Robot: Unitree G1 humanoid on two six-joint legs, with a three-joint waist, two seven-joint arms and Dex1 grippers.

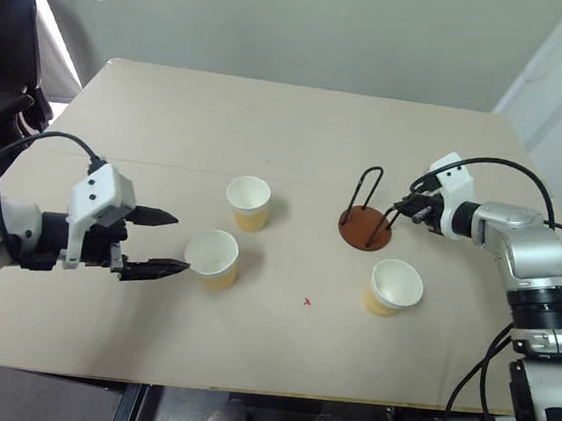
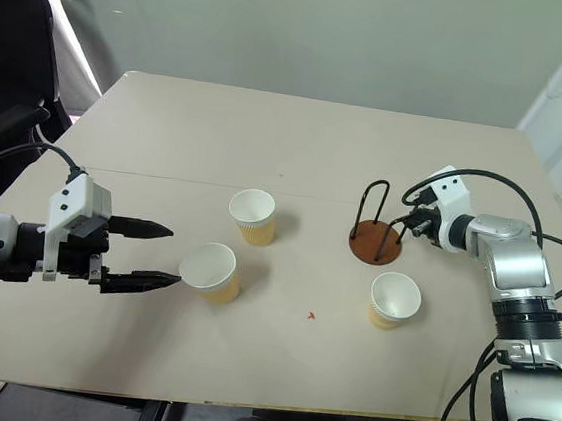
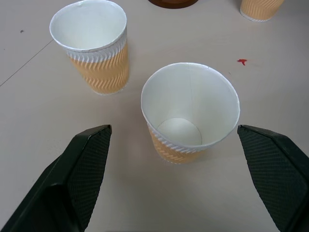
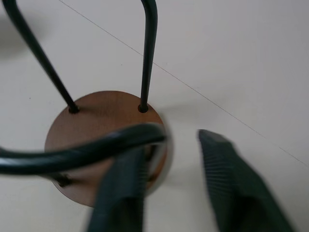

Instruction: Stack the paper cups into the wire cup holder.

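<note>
Right pincer [image 1: 399, 208] is at the near wire loop of the wire cup holder [image 1: 365, 228], perhaps steadying it mid-counter, though a grip cannot be told; left pincer [image 1: 164, 243], spread wide, must next clamp the nearest paper cup [image 1: 212, 257]

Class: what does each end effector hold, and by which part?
Left end effector: nothing, open, facing a paper cup. Right end effector: at one loop of the wire cup holder; a grip cannot be told.
</note>
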